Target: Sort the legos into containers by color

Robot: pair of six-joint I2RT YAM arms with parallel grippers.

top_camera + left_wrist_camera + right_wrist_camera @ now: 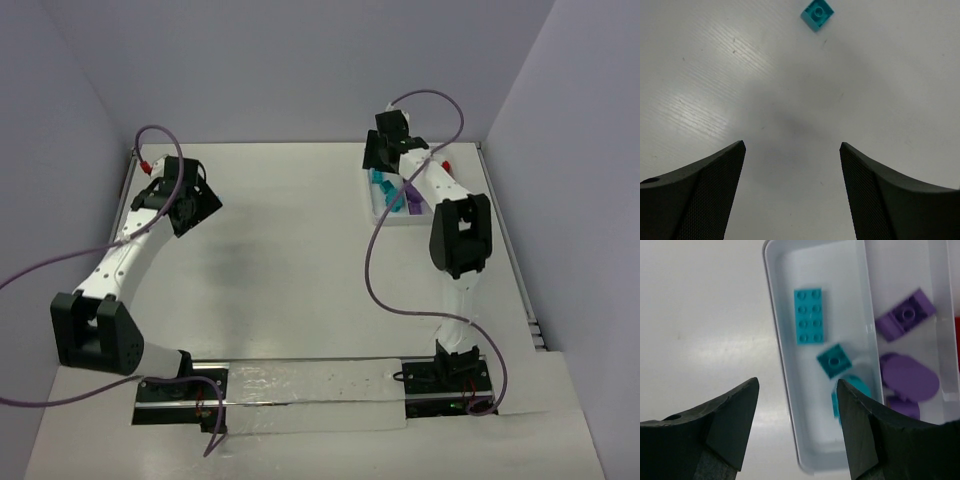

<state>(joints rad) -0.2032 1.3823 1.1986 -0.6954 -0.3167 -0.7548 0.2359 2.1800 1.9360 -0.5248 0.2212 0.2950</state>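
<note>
Right hand hangs over one end of the white tray, jaws apart, nothing between them. The compartment under it holds teal legos: an eight-stud teal brick, a small teal square and a rounded teal piece partly behind one finger. The neighbouring compartment has a purple brick and a purple oval piece. A red sliver shows at the frame edge (can't tell what it is). Left hand is wide open and empty above the desk, well apart from the tray. One loose teal brick lies on the desk ahead of it, not touched.
</note>
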